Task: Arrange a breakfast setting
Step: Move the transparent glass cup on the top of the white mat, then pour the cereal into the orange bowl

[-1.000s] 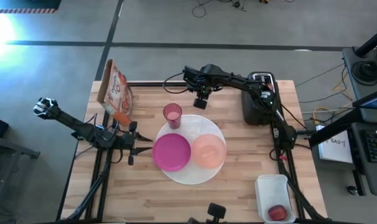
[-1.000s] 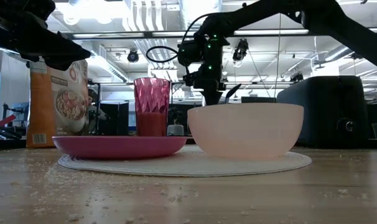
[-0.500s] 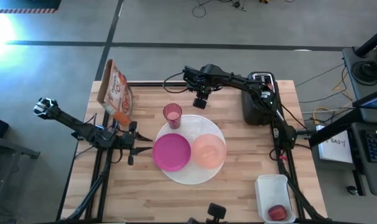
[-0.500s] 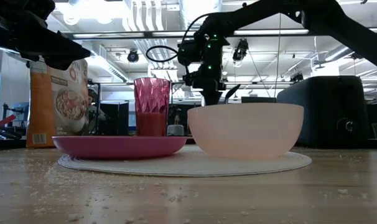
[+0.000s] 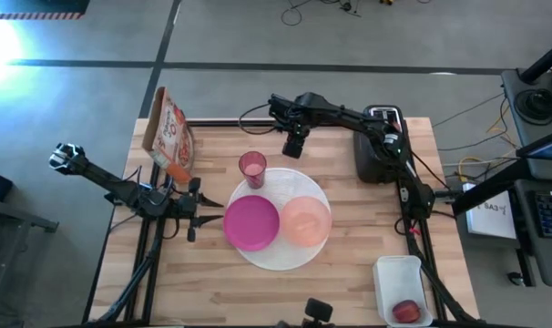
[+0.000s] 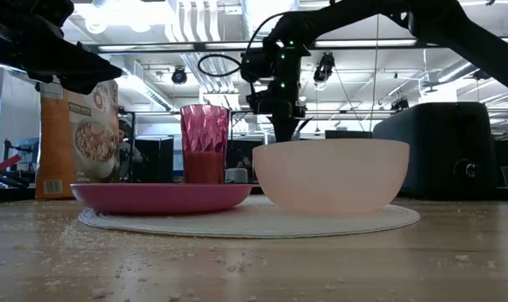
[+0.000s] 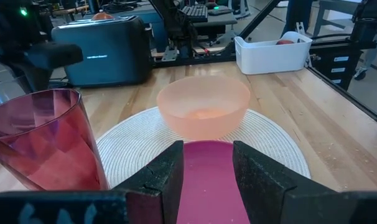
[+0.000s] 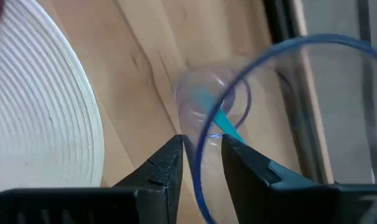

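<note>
Directly beneath the right gripper [image 8: 201,165], its fingers slightly spread astride the rim, the clear cup [image 8: 263,118] with teal-handled spoon [image 8: 221,119].

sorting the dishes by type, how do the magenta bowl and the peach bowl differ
The magenta bowl is wide and shallow, almost a dish; the peach bowl is deeper, with taller walls. The magenta bowl is vivid and opaque; the peach bowl is pale. They sit side by side on the white placemat, both upright and apparently empty.

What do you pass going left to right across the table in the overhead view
Cereal box → tumbler → magenta bowl → peach bowl → toaster → white tub.
</note>
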{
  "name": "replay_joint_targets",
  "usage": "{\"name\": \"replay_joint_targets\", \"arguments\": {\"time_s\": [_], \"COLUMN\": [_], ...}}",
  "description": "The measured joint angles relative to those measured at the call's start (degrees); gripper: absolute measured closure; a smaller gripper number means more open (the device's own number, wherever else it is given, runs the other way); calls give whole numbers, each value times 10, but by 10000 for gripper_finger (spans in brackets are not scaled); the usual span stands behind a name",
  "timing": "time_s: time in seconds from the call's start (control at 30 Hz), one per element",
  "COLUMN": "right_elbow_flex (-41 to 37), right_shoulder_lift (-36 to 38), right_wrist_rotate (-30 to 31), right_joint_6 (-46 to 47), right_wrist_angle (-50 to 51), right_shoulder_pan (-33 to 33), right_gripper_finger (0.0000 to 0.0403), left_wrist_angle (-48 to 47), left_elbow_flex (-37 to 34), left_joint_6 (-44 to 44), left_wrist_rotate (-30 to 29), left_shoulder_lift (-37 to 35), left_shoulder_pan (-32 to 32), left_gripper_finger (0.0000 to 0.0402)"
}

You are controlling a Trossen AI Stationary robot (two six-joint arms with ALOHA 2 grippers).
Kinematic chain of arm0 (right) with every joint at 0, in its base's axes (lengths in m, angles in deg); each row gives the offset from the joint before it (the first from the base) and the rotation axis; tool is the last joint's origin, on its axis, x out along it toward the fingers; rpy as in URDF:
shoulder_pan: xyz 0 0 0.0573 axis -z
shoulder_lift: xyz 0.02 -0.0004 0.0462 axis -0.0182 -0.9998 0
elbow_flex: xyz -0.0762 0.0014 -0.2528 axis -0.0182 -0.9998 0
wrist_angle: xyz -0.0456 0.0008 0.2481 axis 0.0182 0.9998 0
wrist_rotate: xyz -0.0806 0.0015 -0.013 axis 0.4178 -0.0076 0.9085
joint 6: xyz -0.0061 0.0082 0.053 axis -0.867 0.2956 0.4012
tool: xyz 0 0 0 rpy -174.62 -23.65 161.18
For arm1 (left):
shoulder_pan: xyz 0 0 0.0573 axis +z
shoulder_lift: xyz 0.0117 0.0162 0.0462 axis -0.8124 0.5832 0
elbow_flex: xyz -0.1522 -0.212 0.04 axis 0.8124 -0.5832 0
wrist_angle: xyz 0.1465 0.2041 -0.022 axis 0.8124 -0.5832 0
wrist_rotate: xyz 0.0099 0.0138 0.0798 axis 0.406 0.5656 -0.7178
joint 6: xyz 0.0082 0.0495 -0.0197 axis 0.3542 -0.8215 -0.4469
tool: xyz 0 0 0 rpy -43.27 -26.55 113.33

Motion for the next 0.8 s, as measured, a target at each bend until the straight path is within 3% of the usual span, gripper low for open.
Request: {"name": "replay_joint_targets", "arguments": {"time_s": [0.5, 0.8], "right_elbow_flex": [81, 98], "right_shoulder_lift": [33, 73], "right_wrist_rotate": [-1, 0], "right_joint_6": [26, 70], "right_wrist_angle": [11, 98], "right_shoulder_pan": [-4, -16], "right_gripper_finger": [315, 320], "left_wrist_angle": [4, 5], "left_elbow_flex": [0, 0], "left_joint_6": [2, 3], "left_wrist_rotate": [0, 0], "left_shoulder_lift": [0, 0], "left_shoulder_pan": [0, 0], "left_gripper_finger": [280, 280]}}
